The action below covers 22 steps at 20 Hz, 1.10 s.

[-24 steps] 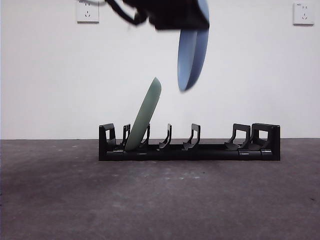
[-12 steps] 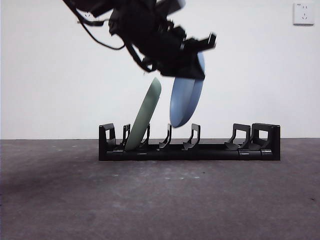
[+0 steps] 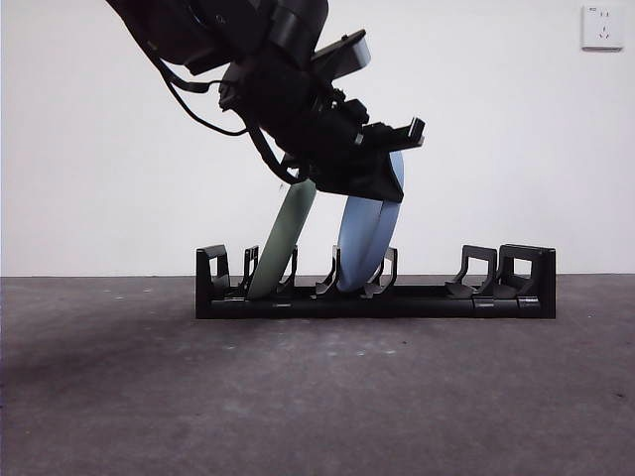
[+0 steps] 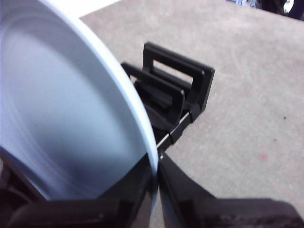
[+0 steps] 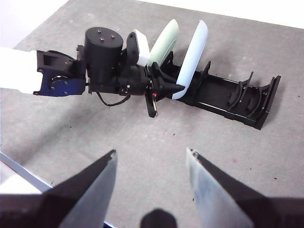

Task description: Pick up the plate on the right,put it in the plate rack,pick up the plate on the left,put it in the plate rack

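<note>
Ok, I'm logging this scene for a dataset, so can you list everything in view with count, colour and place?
plate rack: one, black, lying lengthwise across the middle of the table.
green plate: one, pale green, leaning in a slot near one end of the rack.
blue plate: one, light blue, on edge, its bottom rim down between two prongs next to the green plate.
table: one, dark grey, under the rack.
wall sockets: one white socket in view, high on the white wall.
left gripper: one, black, shut on the blue plate's upper rim above the rack.
right gripper: one, black, jaws open, held high, away from the rack.
</note>
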Tool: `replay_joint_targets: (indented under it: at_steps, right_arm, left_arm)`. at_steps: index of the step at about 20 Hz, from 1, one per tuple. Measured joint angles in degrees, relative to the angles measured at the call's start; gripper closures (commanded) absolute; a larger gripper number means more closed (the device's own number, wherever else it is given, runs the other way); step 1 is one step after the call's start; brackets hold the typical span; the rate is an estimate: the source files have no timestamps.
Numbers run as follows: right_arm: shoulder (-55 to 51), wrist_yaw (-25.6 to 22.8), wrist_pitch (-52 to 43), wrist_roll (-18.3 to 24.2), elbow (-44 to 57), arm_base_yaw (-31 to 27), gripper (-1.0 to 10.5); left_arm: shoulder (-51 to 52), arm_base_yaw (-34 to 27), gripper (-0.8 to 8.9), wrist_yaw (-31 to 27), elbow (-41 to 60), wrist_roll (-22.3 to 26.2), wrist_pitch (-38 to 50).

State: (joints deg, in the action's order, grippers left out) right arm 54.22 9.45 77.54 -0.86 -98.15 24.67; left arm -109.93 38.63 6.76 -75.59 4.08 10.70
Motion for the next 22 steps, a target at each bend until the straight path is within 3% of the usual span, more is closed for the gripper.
replay_joint_targets:
  at_steps: [16, 22]
  right_arm:
    - [0.00, 6.25, 0.00, -0.44, 0.00, 0.02, 6.9]
    - [0.00, 6.45, 0.00, -0.70, 0.00, 0.02, 6.9]
  left_arm:
    - [-0.55, -0.39, 8.17, -0.61, -0.02, 4.63, -1.70]
    - [-1.22, -0.42, 8.06, -1.07, -0.17, 5.97, -2.56]
